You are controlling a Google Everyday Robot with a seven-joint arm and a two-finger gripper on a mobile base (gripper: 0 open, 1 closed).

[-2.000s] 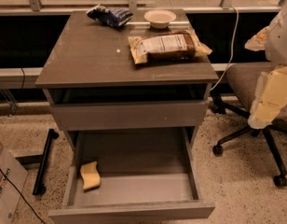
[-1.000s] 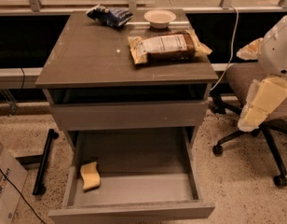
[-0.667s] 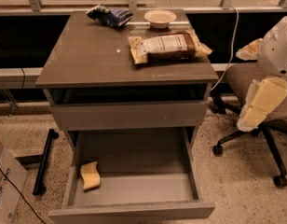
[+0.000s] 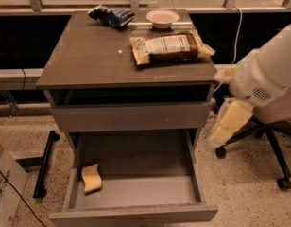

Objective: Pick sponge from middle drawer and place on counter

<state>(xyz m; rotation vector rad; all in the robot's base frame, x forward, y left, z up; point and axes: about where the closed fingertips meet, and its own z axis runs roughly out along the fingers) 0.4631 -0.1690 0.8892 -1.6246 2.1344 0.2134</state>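
Camera view puts your gripper (image 4: 229, 121) off the right edge of the counter (image 4: 84, 60), hanging below its front right corner, outside the cabinet and near the office chair (image 4: 273, 122). It stands fully open. It does not carry the sponge (image 4: 91, 178), which lies on the floor of the middle drawer (image 4: 136, 214). That drawer is pulled well out beneath the counter's front edge.

Mind this relation: the sponge sits on the side away from your gripper, below the counter's front left corner and just beside the drawer's left wall. The gripper is out past the right edge and higher than the drawer's rim. I judge the coming move to be a long crossing leftward along the front edge, then a descent, with the drawer's right wall to get over on the way.

The sponge's long axis runs roughly front to back, close to parallel with the counter's left edge, its near end swung slightly rightward. It looks a little bent. You would probably close across its short width, so line the jaws up left to right, though the left wall leaves little room on that side.

On the counter, the snack bag (image 4: 169, 46), bowl (image 4: 163, 18) and blue packet (image 4: 111, 15) hold the back and right, so the front left looks the better spot for setting down.
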